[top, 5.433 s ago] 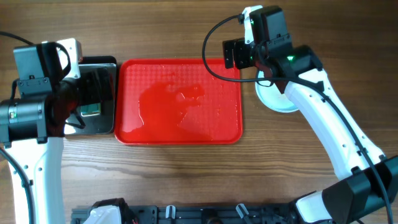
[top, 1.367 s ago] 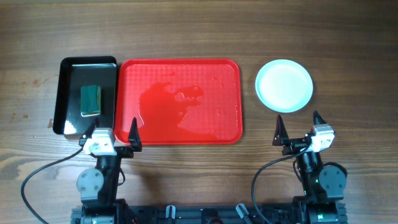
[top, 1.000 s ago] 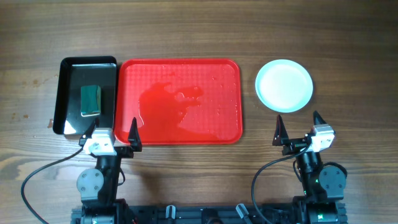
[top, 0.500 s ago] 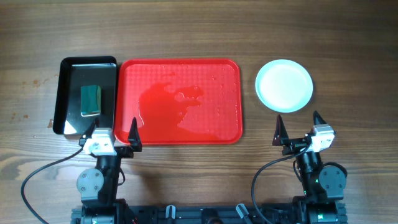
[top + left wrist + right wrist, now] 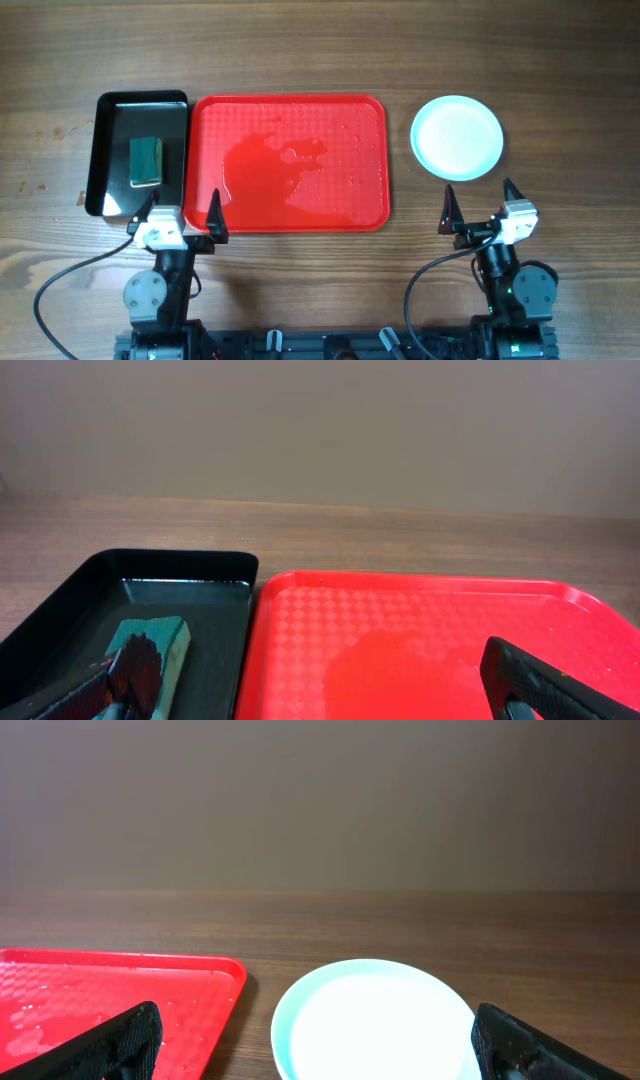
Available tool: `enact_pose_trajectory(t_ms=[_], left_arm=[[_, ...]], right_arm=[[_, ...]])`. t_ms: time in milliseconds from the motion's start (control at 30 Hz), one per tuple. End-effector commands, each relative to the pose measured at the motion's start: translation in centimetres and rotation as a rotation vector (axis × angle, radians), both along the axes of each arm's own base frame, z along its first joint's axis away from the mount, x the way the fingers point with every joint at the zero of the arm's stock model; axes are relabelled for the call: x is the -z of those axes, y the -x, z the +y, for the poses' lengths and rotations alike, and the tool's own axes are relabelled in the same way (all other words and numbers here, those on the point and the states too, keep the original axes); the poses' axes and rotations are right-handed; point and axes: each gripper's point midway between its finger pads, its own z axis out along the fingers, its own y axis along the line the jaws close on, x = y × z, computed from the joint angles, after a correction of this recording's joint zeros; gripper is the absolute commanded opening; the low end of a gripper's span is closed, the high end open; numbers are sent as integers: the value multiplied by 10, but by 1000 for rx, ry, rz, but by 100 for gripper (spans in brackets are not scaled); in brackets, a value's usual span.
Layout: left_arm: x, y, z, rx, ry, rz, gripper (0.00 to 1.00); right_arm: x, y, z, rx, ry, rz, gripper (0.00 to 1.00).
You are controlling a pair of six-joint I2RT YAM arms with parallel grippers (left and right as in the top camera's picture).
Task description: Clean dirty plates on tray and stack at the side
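Note:
The red tray (image 5: 290,200) lies mid-table with no plates on it, only a wet film of water; it also shows in the left wrist view (image 5: 420,630) and the right wrist view (image 5: 110,990). The pale plates (image 5: 457,137) sit as one clean stack on the table right of the tray, also in the right wrist view (image 5: 375,1020). My left gripper (image 5: 180,212) is open and empty at the tray's near left corner. My right gripper (image 5: 478,207) is open and empty just in front of the plates.
A black tray (image 5: 115,150) with a green sponge (image 5: 146,161) lies against the red tray's left side; the sponge shows in the left wrist view (image 5: 160,645). Both arms are folded back at the near table edge.
Since 5.4 s ago both arms have pulled back from the trays and plates to the near edge. Over the last 1.4 s nothing has moved.

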Motion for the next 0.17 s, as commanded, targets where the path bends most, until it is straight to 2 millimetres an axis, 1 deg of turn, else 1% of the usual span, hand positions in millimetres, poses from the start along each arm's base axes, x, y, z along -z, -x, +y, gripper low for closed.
enact_pose_trajectory(t_ms=[0,133], left_arm=[[2,0,2,-13,2,-1,100],[2,0,2,-13,2,-1,100]], right_arm=[[-2,1,2,-12,-14,-8,100],[-2,1,2,-12,-14,-8,99]])
